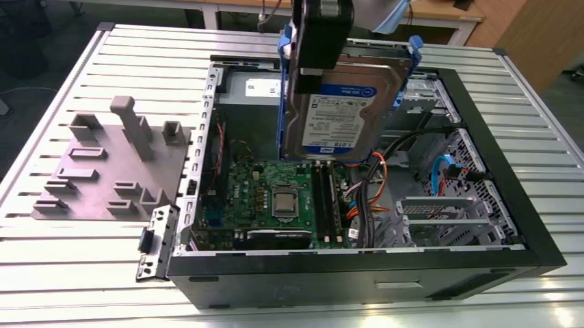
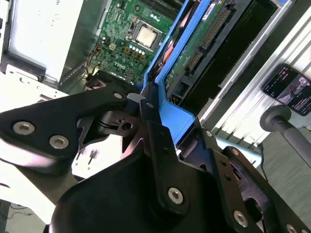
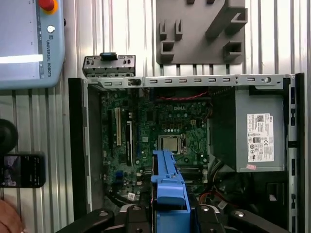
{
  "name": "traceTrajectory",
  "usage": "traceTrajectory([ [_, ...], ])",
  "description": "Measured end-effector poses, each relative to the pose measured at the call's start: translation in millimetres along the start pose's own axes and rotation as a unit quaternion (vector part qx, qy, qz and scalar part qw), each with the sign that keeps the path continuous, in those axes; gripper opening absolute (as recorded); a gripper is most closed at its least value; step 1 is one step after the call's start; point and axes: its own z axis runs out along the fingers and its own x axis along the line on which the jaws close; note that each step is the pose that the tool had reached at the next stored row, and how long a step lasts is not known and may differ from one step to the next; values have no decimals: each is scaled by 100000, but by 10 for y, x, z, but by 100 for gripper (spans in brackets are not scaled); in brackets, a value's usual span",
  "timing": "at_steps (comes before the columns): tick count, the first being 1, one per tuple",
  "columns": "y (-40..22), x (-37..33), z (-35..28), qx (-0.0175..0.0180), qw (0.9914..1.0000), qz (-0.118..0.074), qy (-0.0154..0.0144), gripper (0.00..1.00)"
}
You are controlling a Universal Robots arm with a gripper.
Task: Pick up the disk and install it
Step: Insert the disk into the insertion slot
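The open computer case (image 1: pixel 474 225) lies on the slatted counter (image 1: pixel 91 273). Pickup looks done — the disk (image 1: pixel 342 109) hangs upright above the motherboard (image 1: pixel 273 201), clamped by its blue bracket in the end effector (image 2: pixel 150 109) — not yet seated in any bay.

Silver metal disk (image 1: pixel 340 109) (blue plastic bracket)

End effector held above the open case, clamped on the disk.

In the exterior view the end effector (image 1: pixel 319 65) is seen reaching down from above, its black body pointed downward. The disk (image 1: pixel 342 109) is gripped at its upper edge and held upright. In the second wrist view the black fingers (image 2: pixel 155 131) are closed against the blue bracket.
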Motion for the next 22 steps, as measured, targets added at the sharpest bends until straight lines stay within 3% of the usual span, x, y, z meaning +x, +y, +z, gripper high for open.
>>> traceTrajectory([
  [8, -34, 184, 19, -1, 100000, 6, -3, 37],
  [15, -209, 208, 38, 4, 100000, 0, -10, 37],
  [18, -237, 238, 47, 0, 100000, 2, -1, 37],
  [22, -259, 335, 65, 2, 100000, 4, -5, 37],
])
